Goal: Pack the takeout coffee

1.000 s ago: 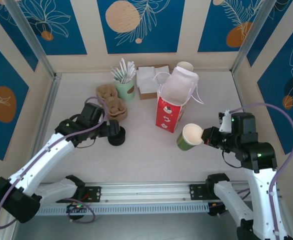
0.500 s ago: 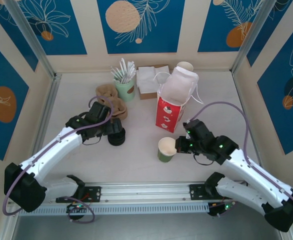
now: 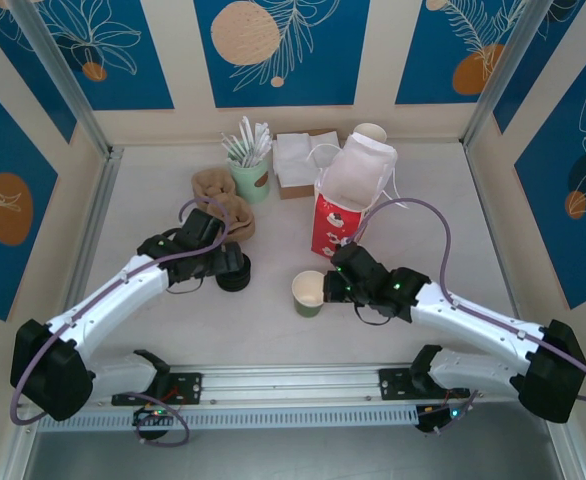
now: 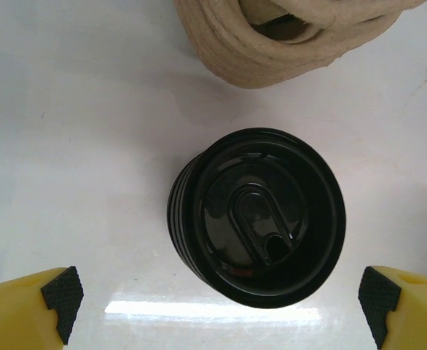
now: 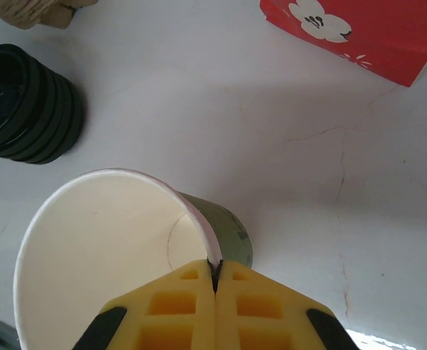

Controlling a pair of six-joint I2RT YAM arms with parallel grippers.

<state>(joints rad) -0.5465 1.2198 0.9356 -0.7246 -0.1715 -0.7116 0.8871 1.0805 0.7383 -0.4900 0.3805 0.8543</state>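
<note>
- my right gripper [image 5: 215, 281] pinches the rim of the lidless green paper cup [image 5: 111, 240], near the red bag [image 5: 359, 29].
- i judge it light and crushable; the stiffer rim suits.
- left gripper [image 4: 219, 295] gapes above the black lids [image 4: 256, 226].

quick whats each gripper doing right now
Left gripper: open, over the stack of black lids.
Right gripper: shut on the rim of the olive-green paper cup.

Two white arms [image 3: 108, 300] with black joints, lilac cables [image 3: 446, 245] looping behind yellow fingers [image 4: 17, 302] with black textured pads [image 4: 62, 292] at their tips.
</note>
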